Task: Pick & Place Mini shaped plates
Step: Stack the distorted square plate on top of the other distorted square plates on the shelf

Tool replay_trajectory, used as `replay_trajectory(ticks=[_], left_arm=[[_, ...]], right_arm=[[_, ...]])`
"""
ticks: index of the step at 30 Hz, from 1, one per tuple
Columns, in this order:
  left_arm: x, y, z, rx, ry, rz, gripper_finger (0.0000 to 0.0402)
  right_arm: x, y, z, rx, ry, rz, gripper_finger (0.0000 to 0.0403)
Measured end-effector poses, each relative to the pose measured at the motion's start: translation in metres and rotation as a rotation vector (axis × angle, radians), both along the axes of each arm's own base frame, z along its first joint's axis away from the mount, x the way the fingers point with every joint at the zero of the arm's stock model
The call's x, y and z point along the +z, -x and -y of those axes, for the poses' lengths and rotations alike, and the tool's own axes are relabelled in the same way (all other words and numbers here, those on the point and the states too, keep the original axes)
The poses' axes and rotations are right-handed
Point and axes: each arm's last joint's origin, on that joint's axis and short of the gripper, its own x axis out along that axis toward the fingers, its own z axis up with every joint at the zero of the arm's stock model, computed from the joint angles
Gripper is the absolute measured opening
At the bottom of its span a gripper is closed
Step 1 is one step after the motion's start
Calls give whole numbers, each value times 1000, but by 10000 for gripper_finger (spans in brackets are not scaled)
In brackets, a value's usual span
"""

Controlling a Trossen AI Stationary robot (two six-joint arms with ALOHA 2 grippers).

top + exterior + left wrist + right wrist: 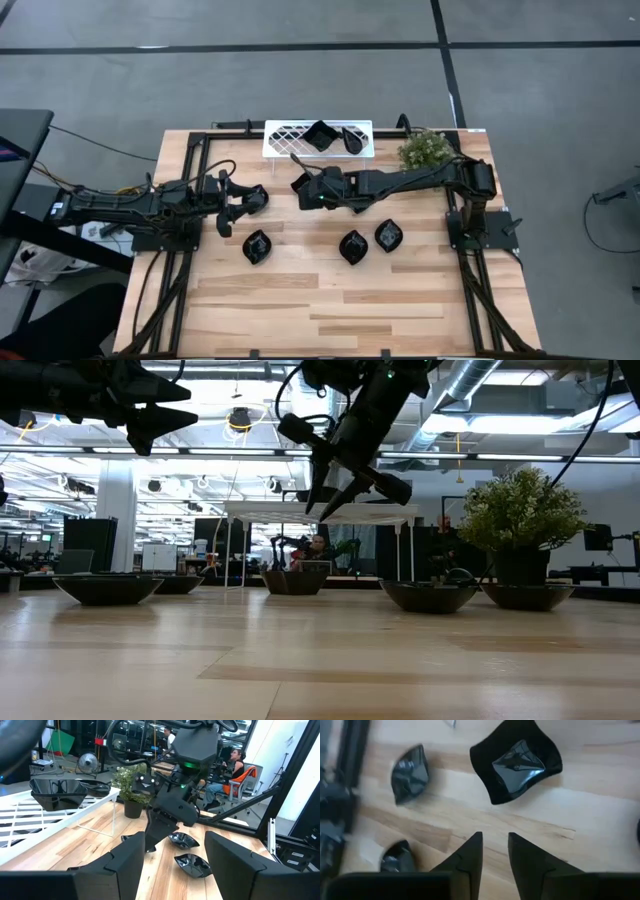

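Below, glossy wavy-edged square plate (517, 764) on pale wood table (600, 805).

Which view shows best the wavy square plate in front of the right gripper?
The right wrist view: the square plate shows whole, wavy rim and all, beyond the right gripper. The high view shows it small, partly under that arm. In the other views I cannot tell it apart.

Two plates (333, 137) in the tray (285, 141), six on the table (400, 300).
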Motion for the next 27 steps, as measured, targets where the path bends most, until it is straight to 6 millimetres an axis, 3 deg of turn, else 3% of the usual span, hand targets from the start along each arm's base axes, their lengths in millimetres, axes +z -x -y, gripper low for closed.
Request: replay_trajectory(ticks=[12, 20, 27], left_arm=[[0, 0, 0, 0, 0, 0, 209], [0, 0, 0, 0, 0, 2, 209], [1, 0, 0, 0, 0, 2, 209]], right_arm=[[-16, -7, -9, -232, -98, 54, 104], [-22, -19, -8, -243, -93, 135, 103], [-26, -19, -11, -276, -141, 128, 103]])
